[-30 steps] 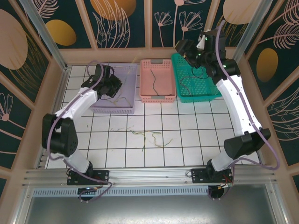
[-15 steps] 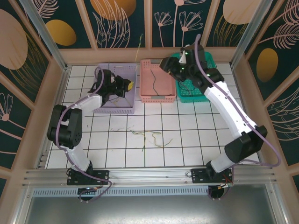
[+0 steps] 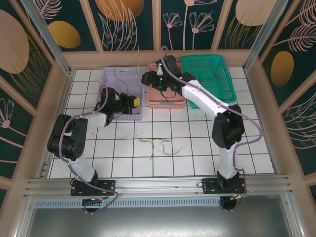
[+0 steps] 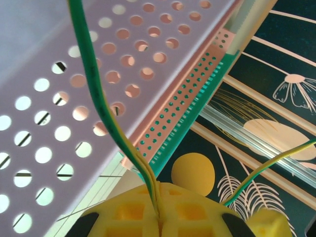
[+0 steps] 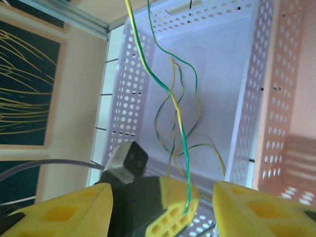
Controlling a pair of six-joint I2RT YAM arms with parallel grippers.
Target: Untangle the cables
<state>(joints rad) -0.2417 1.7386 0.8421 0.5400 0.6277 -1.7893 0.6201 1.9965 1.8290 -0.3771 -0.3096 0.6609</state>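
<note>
Grips a green-and-yellow cable (image 4: pixel 98 106) in the left end effector (image 4: pixel 158 213), yellow pads (image 4: pixel 128 210) clenched flat on it, over the near right corner of the lilac basket (image 3: pixel 132 116). Sends that cable from the pads steeply up past the basket's perforated wall and on above its rim; lets a second strand bend off from the pads, away from the basket. Hangs the right end effector (image 5: pixel 163 190) above the basket's right wall, over the left one, released: fingers (image 5: pixel 64 212) spread wide, touching nothing, with the held cable rising in the gap between them. Inside the basket, on its floor, thin green and yellow cables (image 5: pixel 196 98), looped across one another. On the bench (image 3: pixel 207 148) in front of the basket, well apart from both end effectors, a loose tangle (image 3: pixel 160 145) of thin strands. Just right of the basket, a pink basket (image 3: pixel 170 103).
</note>
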